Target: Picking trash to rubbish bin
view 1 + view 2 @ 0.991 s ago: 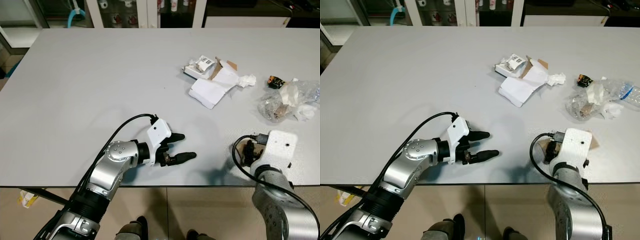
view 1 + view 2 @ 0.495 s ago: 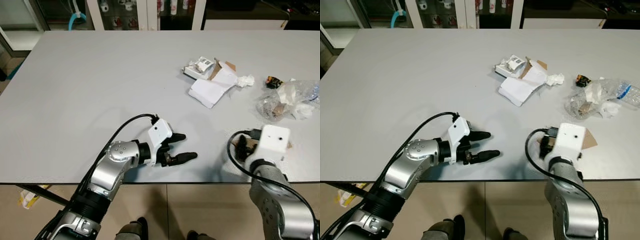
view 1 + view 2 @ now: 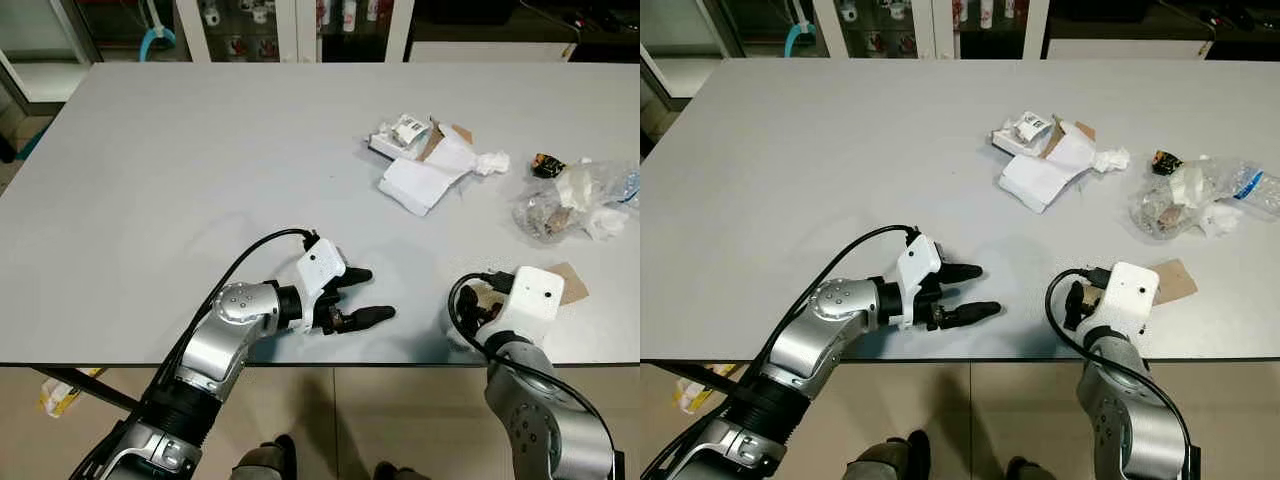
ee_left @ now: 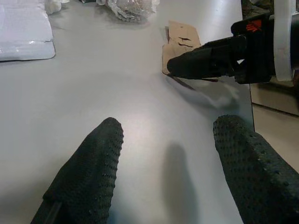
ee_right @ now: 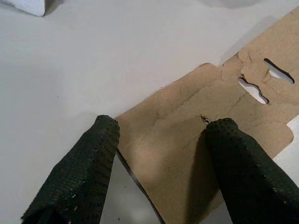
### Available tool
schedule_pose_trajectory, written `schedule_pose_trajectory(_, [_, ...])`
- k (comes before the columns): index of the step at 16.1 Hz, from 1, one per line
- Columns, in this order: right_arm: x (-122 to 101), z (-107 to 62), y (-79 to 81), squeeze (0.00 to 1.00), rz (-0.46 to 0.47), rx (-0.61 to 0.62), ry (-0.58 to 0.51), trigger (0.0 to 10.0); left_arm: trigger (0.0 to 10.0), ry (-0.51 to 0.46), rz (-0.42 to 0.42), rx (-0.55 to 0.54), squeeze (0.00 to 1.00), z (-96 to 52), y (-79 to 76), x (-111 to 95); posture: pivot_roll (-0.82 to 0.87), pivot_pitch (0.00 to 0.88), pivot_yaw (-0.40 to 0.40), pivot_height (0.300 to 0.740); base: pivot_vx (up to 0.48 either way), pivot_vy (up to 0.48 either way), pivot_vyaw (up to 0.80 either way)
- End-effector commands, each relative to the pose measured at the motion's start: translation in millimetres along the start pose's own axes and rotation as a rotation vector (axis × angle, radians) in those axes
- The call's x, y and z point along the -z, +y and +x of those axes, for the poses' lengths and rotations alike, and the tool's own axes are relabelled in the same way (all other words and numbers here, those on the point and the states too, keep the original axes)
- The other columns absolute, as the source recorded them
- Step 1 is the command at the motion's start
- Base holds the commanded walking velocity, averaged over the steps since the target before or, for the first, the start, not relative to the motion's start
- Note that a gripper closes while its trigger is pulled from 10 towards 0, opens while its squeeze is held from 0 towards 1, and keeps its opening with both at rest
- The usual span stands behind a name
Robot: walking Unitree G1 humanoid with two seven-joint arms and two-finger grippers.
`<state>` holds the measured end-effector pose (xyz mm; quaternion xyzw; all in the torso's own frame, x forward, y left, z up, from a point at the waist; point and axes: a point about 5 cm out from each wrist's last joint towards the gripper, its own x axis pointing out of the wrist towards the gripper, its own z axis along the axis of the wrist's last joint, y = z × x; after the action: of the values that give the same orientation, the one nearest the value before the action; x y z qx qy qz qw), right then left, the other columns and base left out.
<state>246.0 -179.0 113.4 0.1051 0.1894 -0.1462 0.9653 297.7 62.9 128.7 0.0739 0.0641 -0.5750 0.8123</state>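
Observation:
A flat brown cardboard scrap (image 3: 568, 283) lies near the table's front right edge. My right gripper (image 5: 161, 126) hangs just over its corner, open; one finger (image 5: 243, 163) lies over the cardboard and the other over bare table beside it. My left gripper (image 3: 368, 293) hangs open above the table to the left, with nothing between its fingers (image 4: 88, 177). The left wrist view looks across at a right finger (image 4: 205, 58) and the cardboard scrap (image 4: 180, 39). Farther back lie a pile of white paper and torn boxes (image 3: 425, 165) and a crumpled clear plastic bag with tissues (image 3: 575, 200).
The grey table (image 3: 200, 150) stretches wide to the left and back. A small dark wrapper (image 3: 548, 163) sits by the plastic bag. The front edge runs just under both wrists, with tiled floor (image 3: 380, 420) below. Cabinets (image 3: 300, 20) stand behind the table.
My right wrist has drawn left and back toward the front edge, uncovering the brown cardboard beside it. The left arm has stayed put.

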Motion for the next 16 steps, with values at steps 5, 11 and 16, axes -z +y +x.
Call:
schedule_pose_trajectory(5, [42, 3.8, -8.1, 0.33, 0.060, 0.028, 0.189, 10.0, 10.0, 0.015, 0.002, 0.024, 0.00, 0.7, -1.6, 1, 0.18, 0.164, 0.030, 0.740, 0.000, 0.000, 0.00])
schedule_pose_trajectory(11, [30, 2.7, -11.6, 1.00, 0.044, 0.054, 0.122, 10.0, 10.0, 0.018, 0.001, 0.031, 0.00, 0.9, -3.4, 2, 0.18, 0.165, 0.030, 0.740, 0.000, 0.000, 0.00])
schedule_pose_trajectory(16, [-9, -0.6, -13.7, 1.00, 0.026, 0.091, 0.004, 10.0, 10.0, 0.019, -0.002, 0.034, 0.00, 1.6, -4.4, 3, 0.17, 0.165, 0.028, 0.740, 0.000, 0.000, 0.00])
